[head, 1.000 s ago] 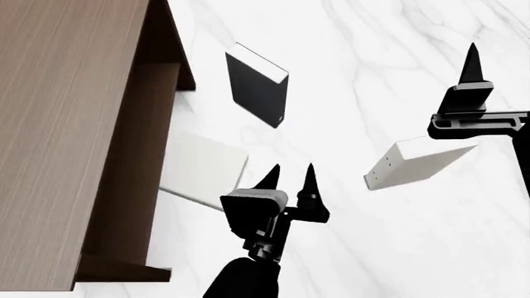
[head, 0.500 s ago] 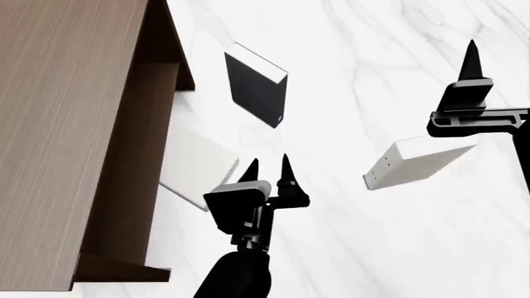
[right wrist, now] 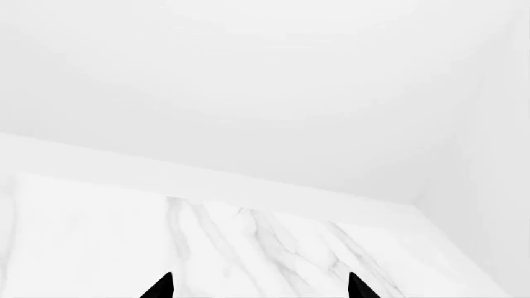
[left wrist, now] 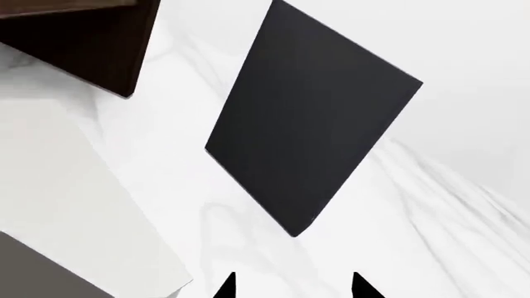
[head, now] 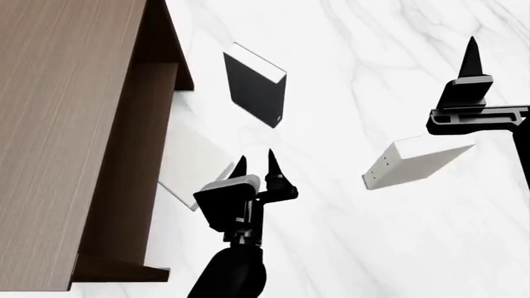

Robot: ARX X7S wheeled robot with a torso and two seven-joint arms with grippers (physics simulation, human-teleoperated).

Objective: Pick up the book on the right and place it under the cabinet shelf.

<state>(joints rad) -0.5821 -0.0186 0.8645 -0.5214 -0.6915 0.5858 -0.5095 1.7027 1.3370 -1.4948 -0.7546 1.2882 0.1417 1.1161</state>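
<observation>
The pale grey book (head: 192,166) lies flat at the open side of the dark brown cabinet shelf (head: 66,124), its left part hidden beneath the cabinet. My left gripper (head: 255,162) is open and empty just to the right of the book's edge. In the left wrist view the book (left wrist: 74,205) lies beside my left gripper (left wrist: 292,287), its corner close to one fingertip, and a corner of the cabinet shelf (left wrist: 91,37) shows beyond it. My right gripper (head: 470,62) hovers at the far right. In the right wrist view my right gripper (right wrist: 258,287) is open over bare marble.
A black book (head: 257,92) stands upright on the marble table (head: 348,248) beyond my left gripper; it fills the middle of the left wrist view (left wrist: 311,130). A chunkier off-white book (head: 413,162) lies below the right gripper.
My left gripper has moved left toward the cabinet. The pale grey book has slid further left under it. The right arm has stayed put.
</observation>
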